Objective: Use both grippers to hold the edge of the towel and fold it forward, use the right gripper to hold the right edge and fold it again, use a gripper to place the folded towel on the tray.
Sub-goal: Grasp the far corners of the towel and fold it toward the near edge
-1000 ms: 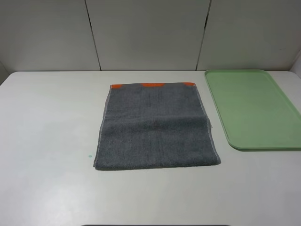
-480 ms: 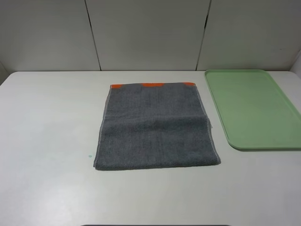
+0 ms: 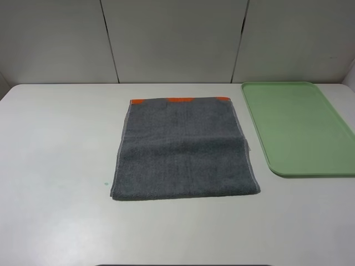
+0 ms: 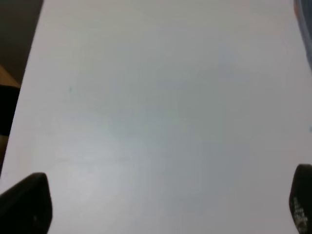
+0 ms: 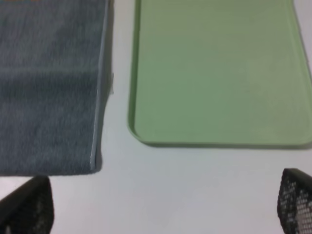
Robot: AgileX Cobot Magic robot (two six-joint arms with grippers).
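On the table (image 3: pixel 55 166), towel (image 3: pixel 183 149) flat beside the tray (image 3: pixel 299 127)

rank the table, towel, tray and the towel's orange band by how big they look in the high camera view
1. table
2. towel
3. tray, slightly cropped at the frame edge
4. orange band

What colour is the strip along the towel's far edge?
Orange strip on the dark grey towel; shows best in the exterior high view.
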